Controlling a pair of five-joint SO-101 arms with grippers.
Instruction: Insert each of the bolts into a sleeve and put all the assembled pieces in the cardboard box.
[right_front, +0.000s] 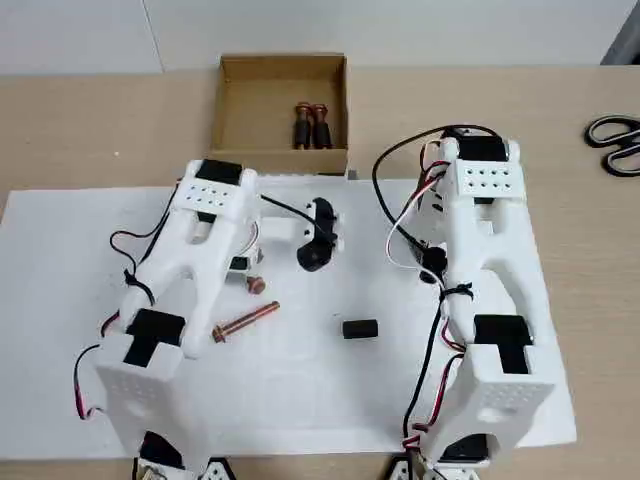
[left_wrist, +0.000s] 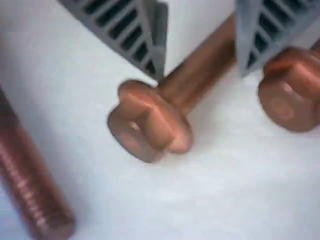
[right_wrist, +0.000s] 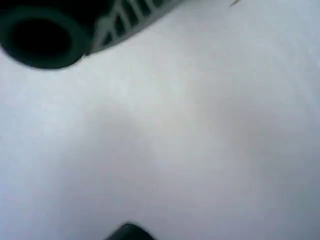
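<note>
My left gripper (left_wrist: 200, 70) is open low over the white sheet, its ribbed fingers on either side of a copper bolt's shank (left_wrist: 200, 65). That bolt's head (left_wrist: 150, 125) lies just in front of them. A second bolt head (left_wrist: 287, 95) and a threaded shank (left_wrist: 30, 185) lie close by. From above, a long bolt (right_front: 245, 320) and a bolt head (right_front: 256, 285) show beside the left gripper (right_front: 245, 268). A black sleeve (right_wrist: 42, 37) sits against a ribbed finger (right_wrist: 135, 17) of my right gripper. Another black sleeve (right_front: 360, 328) lies loose mid-sheet.
The cardboard box (right_front: 230, 110) stands at the back centre with two assembled pieces (right_front: 312, 125) inside. Scissors (right_front: 615, 142) lie at the far right on the wooden table. Cables (right_front: 400, 210) loop beside the right arm. A white sheet (right_front: 60, 300) covers the work area.
</note>
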